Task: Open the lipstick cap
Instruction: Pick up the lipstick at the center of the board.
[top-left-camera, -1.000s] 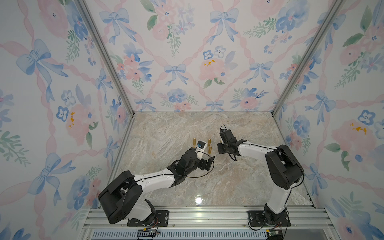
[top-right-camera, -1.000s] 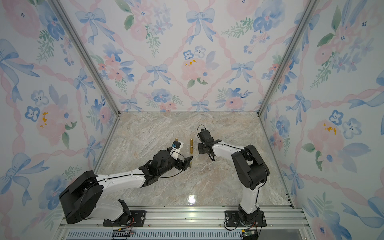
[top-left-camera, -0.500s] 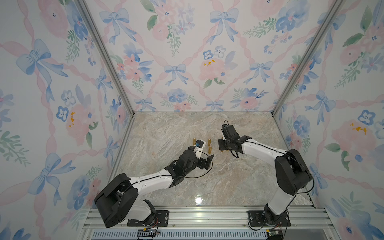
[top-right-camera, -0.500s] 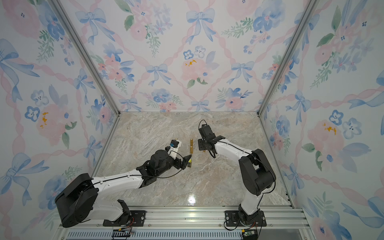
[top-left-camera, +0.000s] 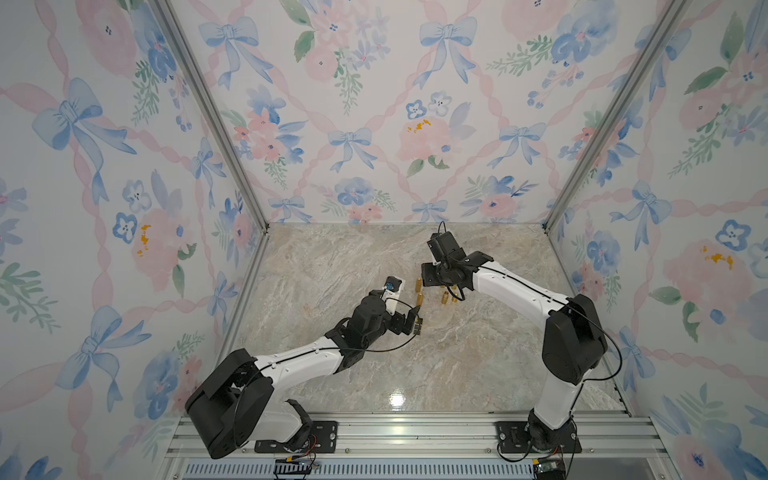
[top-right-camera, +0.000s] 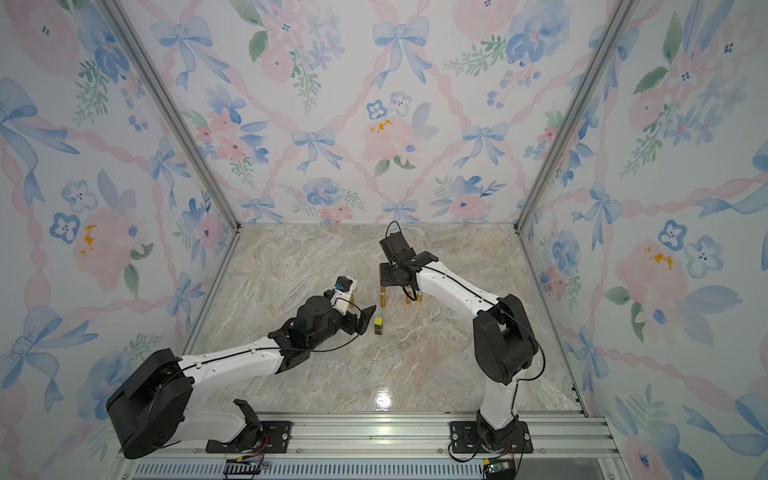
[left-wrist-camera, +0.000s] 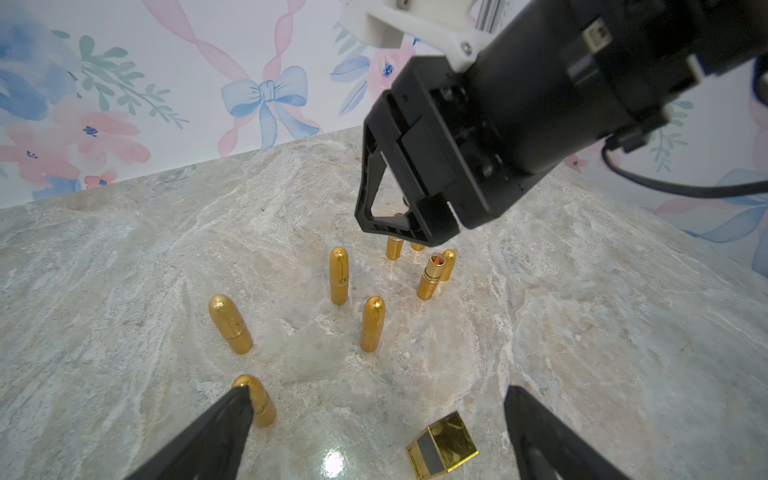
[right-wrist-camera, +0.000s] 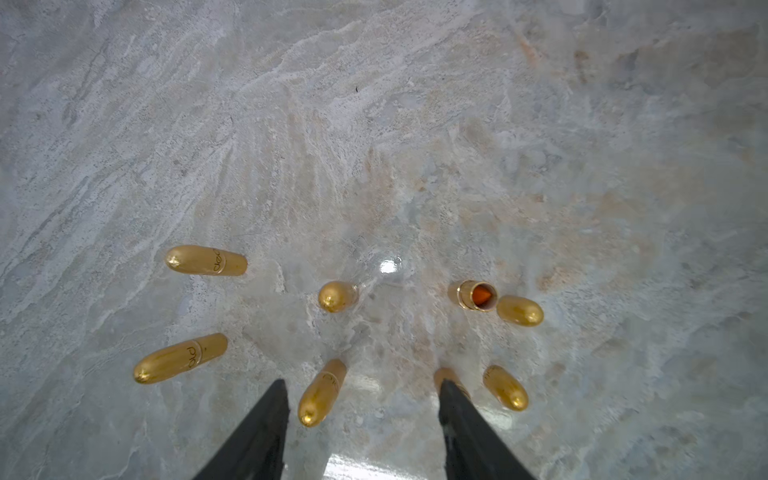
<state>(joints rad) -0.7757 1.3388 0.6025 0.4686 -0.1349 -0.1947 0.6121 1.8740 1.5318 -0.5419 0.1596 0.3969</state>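
Right gripper (right-wrist-camera: 362, 384) hovering half-open, gripping nothing, above capped gold lipstick (right-wrist-camera: 322, 392) standing on marble tabletop (right-wrist-camera: 374, 124). Left gripper (left-wrist-camera: 376, 392) gaping wide, empty. Lipstick probably handling light, rigid, slick, tipping easily; suggesting pinching domed cap high, bracing base low

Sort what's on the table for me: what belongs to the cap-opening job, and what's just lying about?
Job in hand:
capped gold lipsticks, standing upright
uncapped lipstick, orange stick showing
right tool, open above the group, holding nothing
left tool, open, holding nothing

Lying about:
gold square block, standing upright near the left tool, seemingly unrelated
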